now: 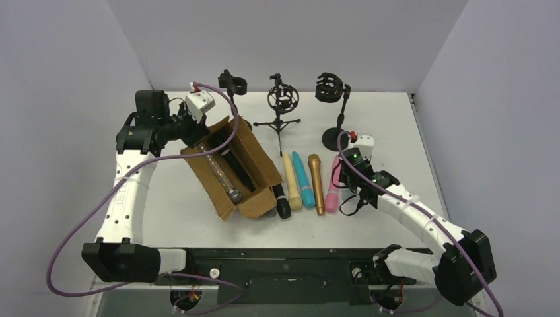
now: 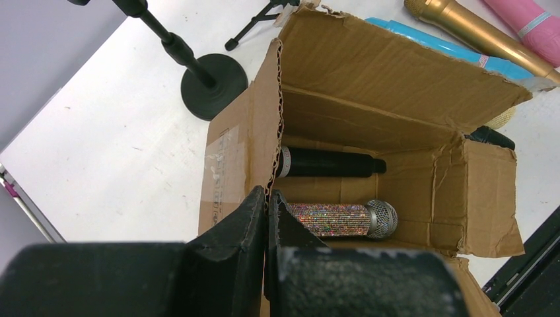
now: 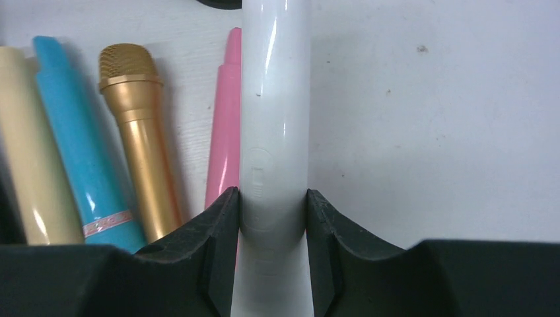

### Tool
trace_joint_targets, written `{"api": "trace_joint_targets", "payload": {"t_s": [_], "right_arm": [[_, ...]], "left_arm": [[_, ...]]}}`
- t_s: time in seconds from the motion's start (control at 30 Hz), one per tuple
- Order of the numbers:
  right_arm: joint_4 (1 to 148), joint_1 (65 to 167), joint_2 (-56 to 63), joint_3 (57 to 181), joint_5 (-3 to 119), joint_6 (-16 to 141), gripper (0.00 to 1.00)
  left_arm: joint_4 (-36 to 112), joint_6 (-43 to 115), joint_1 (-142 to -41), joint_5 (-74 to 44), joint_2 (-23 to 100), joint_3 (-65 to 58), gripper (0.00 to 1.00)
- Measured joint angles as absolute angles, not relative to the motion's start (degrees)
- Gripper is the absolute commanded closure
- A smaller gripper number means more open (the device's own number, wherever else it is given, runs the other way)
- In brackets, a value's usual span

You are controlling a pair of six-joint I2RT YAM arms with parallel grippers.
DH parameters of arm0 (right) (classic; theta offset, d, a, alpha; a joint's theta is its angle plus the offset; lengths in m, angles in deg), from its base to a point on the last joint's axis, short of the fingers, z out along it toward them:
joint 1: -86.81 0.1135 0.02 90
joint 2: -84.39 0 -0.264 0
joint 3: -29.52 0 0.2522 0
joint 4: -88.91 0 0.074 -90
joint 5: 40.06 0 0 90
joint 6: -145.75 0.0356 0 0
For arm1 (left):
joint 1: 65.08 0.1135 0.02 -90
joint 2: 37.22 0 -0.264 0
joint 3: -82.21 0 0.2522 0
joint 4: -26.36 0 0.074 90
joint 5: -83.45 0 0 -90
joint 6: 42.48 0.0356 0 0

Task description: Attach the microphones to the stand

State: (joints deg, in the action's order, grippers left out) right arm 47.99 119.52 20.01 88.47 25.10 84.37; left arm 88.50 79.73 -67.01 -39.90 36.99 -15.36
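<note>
White tabletop [image 1: 198, 224], pale lilac walls. My right gripper [image 3: 272, 198] is clamped around the white microphone [image 3: 274, 112], which is held above the table by the pink microphone [image 3: 223, 132] at the end of the row. My left gripper [image 2: 269, 198] pinches the wall of the cardboard box [image 2: 396, 86], where the glittery silver microphone [image 2: 330, 219] and a black microphone [image 2: 327, 162] lie. I judge this to be the laying-down step. Next I need to lay the white one down on the table beside the pink one and let go.
</note>
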Motion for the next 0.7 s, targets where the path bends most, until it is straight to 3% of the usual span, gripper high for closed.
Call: {"api": "trace_joint_targets", "payload": {"t_s": [0.4, 0.7], "right_arm": [[52.8, 115.24, 4.62, 85.26, 30.45, 85.18, 0.91], [55.16, 115.02, 2.32, 84.3, 33.32, 85.4, 0.89]], "left_arm": [[88.35, 79.12, -67.01, -41.8, 37.03, -15.36, 1.0], [88.37, 79.18, -66.92, -42.59, 37.06, -15.34, 1.0]]}}
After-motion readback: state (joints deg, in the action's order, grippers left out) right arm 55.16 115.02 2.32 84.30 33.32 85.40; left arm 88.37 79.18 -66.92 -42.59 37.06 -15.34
